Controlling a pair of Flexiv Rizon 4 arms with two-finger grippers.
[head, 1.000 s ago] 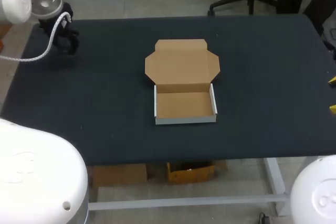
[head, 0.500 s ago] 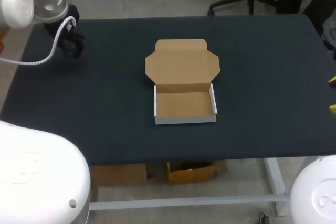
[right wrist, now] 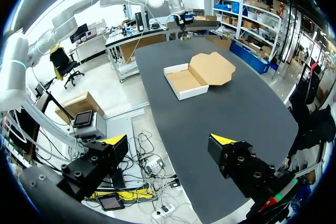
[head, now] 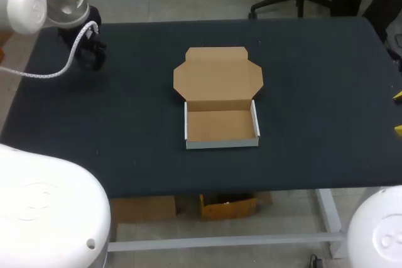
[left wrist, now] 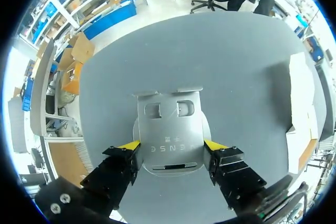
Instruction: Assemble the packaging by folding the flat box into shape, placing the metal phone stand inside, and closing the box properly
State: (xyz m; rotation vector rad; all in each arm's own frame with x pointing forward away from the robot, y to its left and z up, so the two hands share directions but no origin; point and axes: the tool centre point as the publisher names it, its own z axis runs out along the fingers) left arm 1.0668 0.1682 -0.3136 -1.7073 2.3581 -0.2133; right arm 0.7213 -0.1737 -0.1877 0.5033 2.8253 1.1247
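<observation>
Box [head: 222, 125] is already folded, lid open, in the middle of the surface [head: 125, 130]. Left gripper [left wrist: 171, 145] is clamped on the phone stand [left wrist: 169, 129], well left of the box. Right gripper [right wrist: 169, 139] is apart and empty. Left to do: stand in, lid shut.

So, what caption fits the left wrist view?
Left gripper clasps the metal phone stand over the dark table.
</observation>
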